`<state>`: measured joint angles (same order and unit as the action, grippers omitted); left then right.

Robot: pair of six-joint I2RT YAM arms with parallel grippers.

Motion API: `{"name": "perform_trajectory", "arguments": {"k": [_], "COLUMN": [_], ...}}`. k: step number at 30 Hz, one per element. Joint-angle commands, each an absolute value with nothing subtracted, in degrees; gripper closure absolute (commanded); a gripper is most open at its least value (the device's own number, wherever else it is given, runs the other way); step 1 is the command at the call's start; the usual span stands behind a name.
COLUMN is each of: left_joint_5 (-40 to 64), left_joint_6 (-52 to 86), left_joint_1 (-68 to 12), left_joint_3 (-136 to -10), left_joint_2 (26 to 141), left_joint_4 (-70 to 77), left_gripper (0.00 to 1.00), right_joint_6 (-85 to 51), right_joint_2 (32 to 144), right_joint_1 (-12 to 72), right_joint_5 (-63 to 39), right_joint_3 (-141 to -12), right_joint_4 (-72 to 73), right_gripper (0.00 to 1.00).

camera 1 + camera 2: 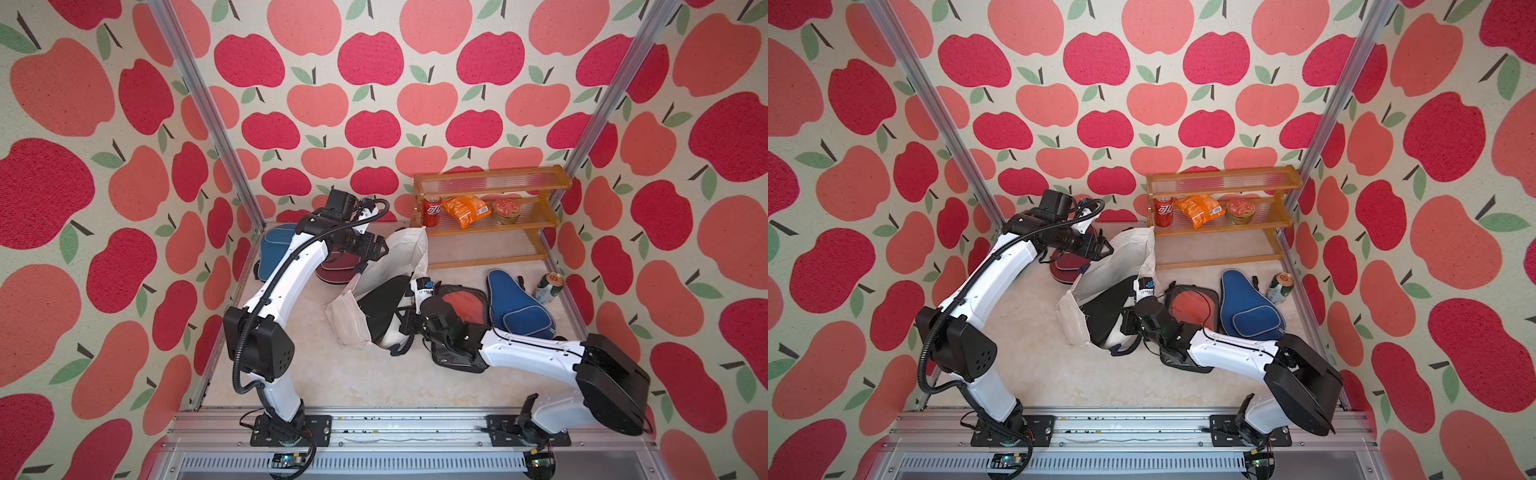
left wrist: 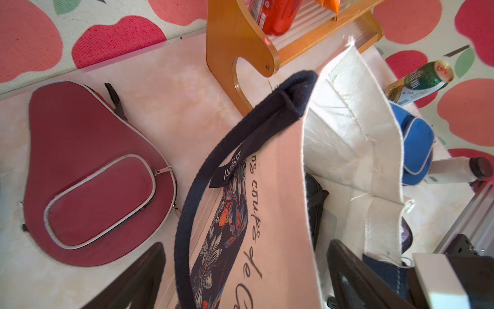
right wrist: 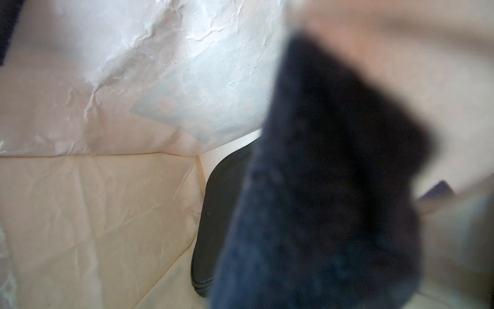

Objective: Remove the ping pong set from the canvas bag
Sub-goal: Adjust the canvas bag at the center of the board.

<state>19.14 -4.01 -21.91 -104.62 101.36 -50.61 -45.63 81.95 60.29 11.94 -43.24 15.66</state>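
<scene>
The off-white canvas bag [image 1: 399,257] [image 1: 1121,257] lies tilted mid-table, mouth toward the right arm. A black-edged pouch [image 1: 382,307] [image 3: 219,214] of the ping pong set sits inside it. Outside lie a maroon case [image 1: 332,272] [image 2: 88,166], a blue case [image 1: 276,249] at back left, another blue case [image 1: 515,305] and a clear pouch with a red paddle [image 1: 467,303] on the right. My left gripper [image 1: 372,248] [image 2: 244,244] is open, straddling the bag's printed wall [image 2: 280,187] and navy handle [image 2: 240,139]. My right gripper [image 1: 409,323] is at the bag's mouth, shut on the other navy handle [image 3: 334,187].
A wooden shelf [image 1: 490,208] at the back right holds a red can [image 1: 432,212], an orange snack bag [image 1: 465,210] and a tin [image 1: 506,211]. A green can [image 1: 548,286] stands by the right wall. Apple-print walls close in three sides.
</scene>
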Motion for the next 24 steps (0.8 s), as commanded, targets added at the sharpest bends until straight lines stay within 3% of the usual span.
{"name": "perform_trajectory", "arguments": {"k": [1, 10, 16, 22, 24], "left_joint_5": [14.90, 14.36, 13.91, 13.96, 13.97], "left_joint_6": [-5.44, -4.66, -4.25, -3.18, -2.74], "left_joint_1": [-23.19, -23.85, -24.45, -25.58, -26.48], "left_joint_3": [-106.02, -106.50, -107.57, -108.50, -107.93], "left_joint_2": [103.10, 103.55, 104.32, 104.29, 103.44], "left_joint_4": [-53.34, -54.00, -55.14, -56.13, -55.67], "left_gripper": [0.08, 0.20, 0.40, 0.88, 0.97], "right_joint_6": [-44.67, -44.40, -44.00, -43.38, -42.24], "right_joint_2": [79.69, 77.44, 76.57, 75.34, 74.39], "right_joint_1": [61.48, 62.05, 62.13, 62.64, 63.14], "right_joint_5": [12.90, 14.50, 15.15, 15.88, 16.92], "right_joint_3": [-42.01, -40.30, -39.32, -34.24, -31.30], "right_joint_4": [14.98, 14.81, 14.81, 18.83, 21.35], "right_gripper": [1.00, 1.00, 1.00, 1.00, 1.00]}}
